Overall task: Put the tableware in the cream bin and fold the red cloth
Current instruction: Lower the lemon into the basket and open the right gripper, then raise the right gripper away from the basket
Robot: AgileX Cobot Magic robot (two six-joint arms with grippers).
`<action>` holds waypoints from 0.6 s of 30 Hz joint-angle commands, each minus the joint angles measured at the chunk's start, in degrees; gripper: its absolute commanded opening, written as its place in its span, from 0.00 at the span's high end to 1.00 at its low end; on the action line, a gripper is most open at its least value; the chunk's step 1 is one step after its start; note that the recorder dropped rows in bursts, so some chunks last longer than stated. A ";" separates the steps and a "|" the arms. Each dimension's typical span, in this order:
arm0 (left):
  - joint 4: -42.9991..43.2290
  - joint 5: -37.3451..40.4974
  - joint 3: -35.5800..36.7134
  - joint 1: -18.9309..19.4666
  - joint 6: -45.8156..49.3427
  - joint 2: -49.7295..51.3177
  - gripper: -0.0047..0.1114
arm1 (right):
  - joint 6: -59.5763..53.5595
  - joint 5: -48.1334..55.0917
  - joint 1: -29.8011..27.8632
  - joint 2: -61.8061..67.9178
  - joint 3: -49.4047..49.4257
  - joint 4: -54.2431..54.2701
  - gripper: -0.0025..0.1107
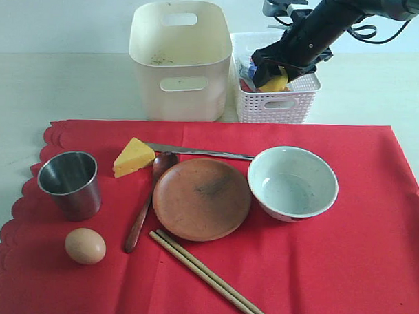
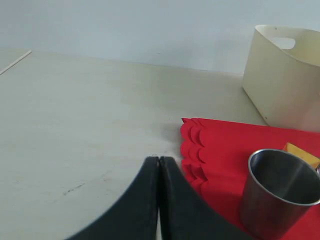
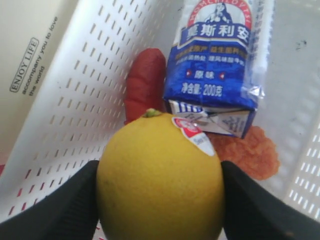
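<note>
a red cloth (image 1: 357, 258) covers the near part of a pale table (image 2: 75, 125), with a round brown plate (image 1: 202, 198) near its middle. all the tableware lies around that plate: a white bowl (image 1: 292, 182) touching or just beside it on the right, a wooden spoon (image 1: 144, 210) along its left edge, a metal knife (image 1: 196, 152) just behind it, wooden chopsticks (image 1: 212, 278) just in front, and a steel cup (image 1: 71, 183) well to its left. a cheese wedge (image 1: 133, 156) sits behind and left of the plate, and an egg (image 1: 85, 246) in front and left.

behind the plate, off the cloth, stands the cream bin (image 1: 179, 80); no tableware shows inside it. a white basket (image 1: 277, 104) stands behind and to the right of the plate, right next to the bin.

the right gripper (image 1: 276, 75) is over that basket, its fingers clamped on the two sides of a lemon (image 3: 160, 175), above a milk carton (image 3: 215, 55) lying inside. the left gripper (image 2: 159, 165) waits over bare table beyond the cup, on the side away from the plate, fingers pressed together and holding nothing.

the step in hand looks like clearing food into the basket, ahead of the tableware. the next move likely calls for spreading the right fingers to drop the lemon, then lifting clear of the basket rim.
</note>
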 commanded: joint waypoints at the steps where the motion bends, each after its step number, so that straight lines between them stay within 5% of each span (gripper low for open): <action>1: -0.03 -0.18 0.15 -0.35 -0.09 -0.36 0.95 | -0.83 -0.34 -0.09 -0.39 -0.69 0.50 0.43; 18: -0.03 -0.18 0.15 -0.35 -0.09 -0.36 0.95 | -0.44 2.21 -0.09 -7.16 -0.69 -2.56 0.36</action>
